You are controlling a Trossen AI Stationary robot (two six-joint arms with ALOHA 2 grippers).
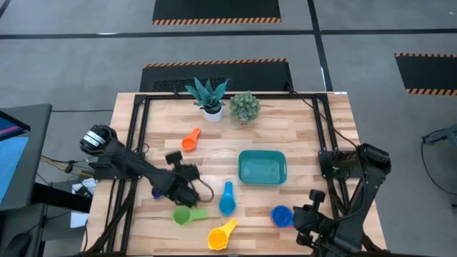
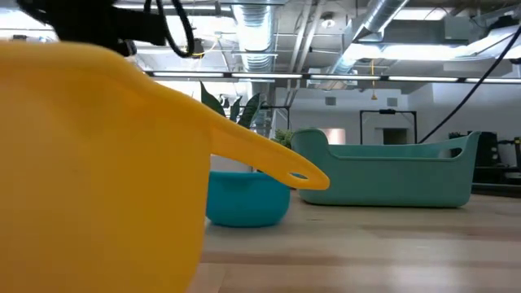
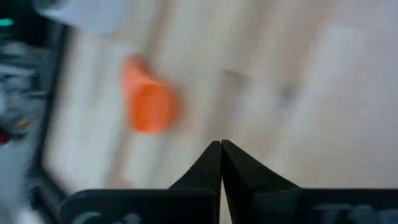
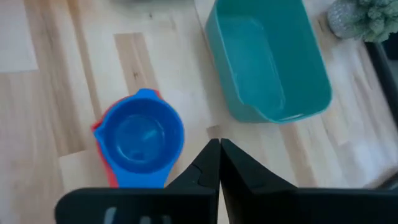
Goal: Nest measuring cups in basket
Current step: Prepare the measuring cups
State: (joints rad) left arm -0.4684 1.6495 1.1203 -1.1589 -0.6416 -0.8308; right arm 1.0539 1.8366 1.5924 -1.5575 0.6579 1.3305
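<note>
HIGH: I look straight down on the whole surface (image 1: 300, 121) | LOW: level at surface height, very near the yellow cup (image 2: 98, 163), facing the room | L-WRIST: close above orange cup (image 3: 149, 102) | R-WRIST: close above blue cup, basket shared with high and low views

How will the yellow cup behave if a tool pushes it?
The yellow cup looks like thin plastic, so it is probably light and should slide on the smooth table. Pushed at its flat handle, it would likely pivot rather than tip.
</note>
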